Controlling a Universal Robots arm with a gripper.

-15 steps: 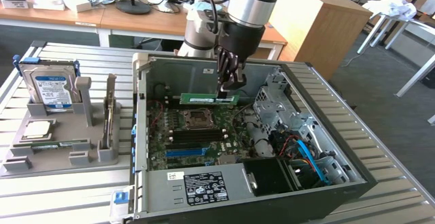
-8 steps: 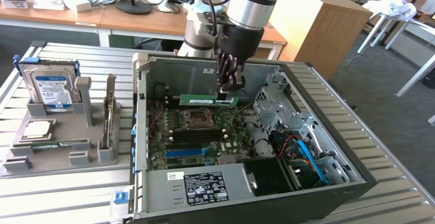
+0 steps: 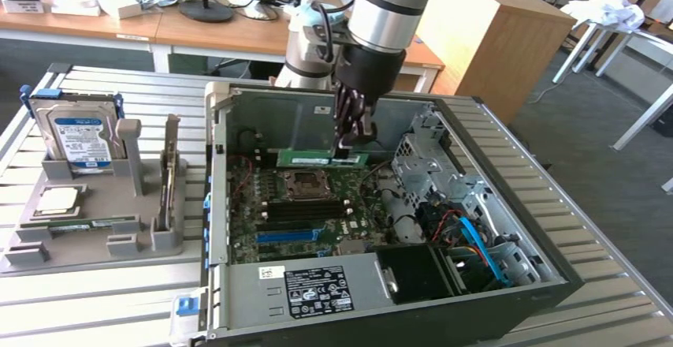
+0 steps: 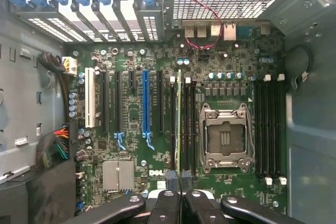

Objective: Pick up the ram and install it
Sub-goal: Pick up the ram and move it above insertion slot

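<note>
Two black metal fingers (image 4: 170, 178) of the gripper (image 4: 179, 181) pinch the long thin green circuit-board ram (image 4: 179, 119) edge-down over the black memory slots (image 4: 185, 124) next to the empty silver CPU socket (image 4: 224, 136); I'd keep it parallel to its slot, level, pressing evenly; white label strip (image 3: 315, 158) on its face

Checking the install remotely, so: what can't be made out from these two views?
- How high the ram sits over the motherboard: the wrist view sees it edge-on, and it is too small in the exterior view.
- The ram's near end: wrist view, hidden behind the gripper.
- The ram's label text: exterior view, too small.
</note>
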